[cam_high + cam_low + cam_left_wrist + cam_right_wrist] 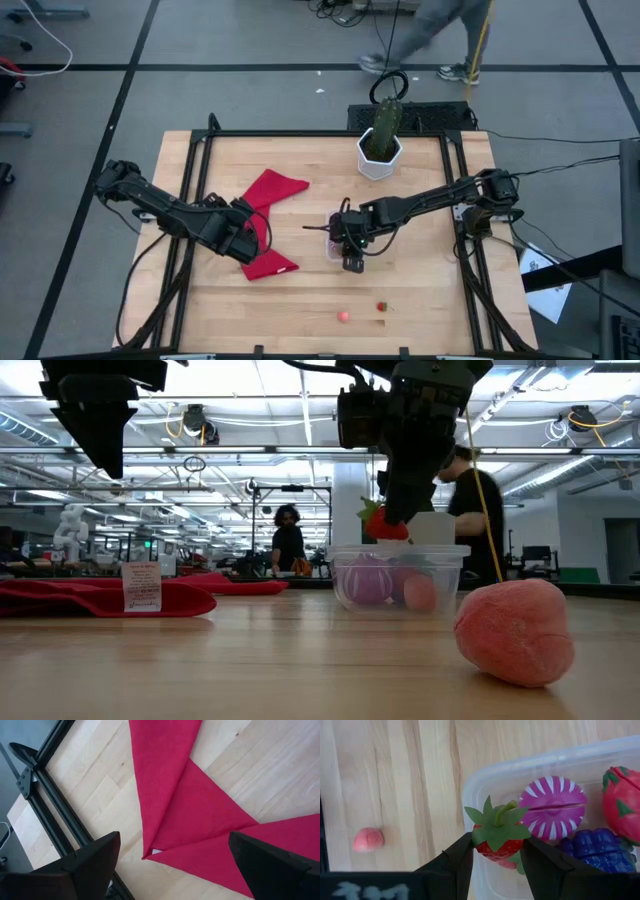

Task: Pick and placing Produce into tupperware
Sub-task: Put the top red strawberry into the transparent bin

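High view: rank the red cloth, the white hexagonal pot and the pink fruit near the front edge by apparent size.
1. red cloth
2. white hexagonal pot
3. pink fruit, clearly the smallest

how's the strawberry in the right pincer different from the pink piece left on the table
The strawberry is red with green leaves; the pink piece is plain pink and leafless. The strawberry is clamped in the right pincer over the tupperware rim; the pink piece lies loose on the table. Both are small toy produce.
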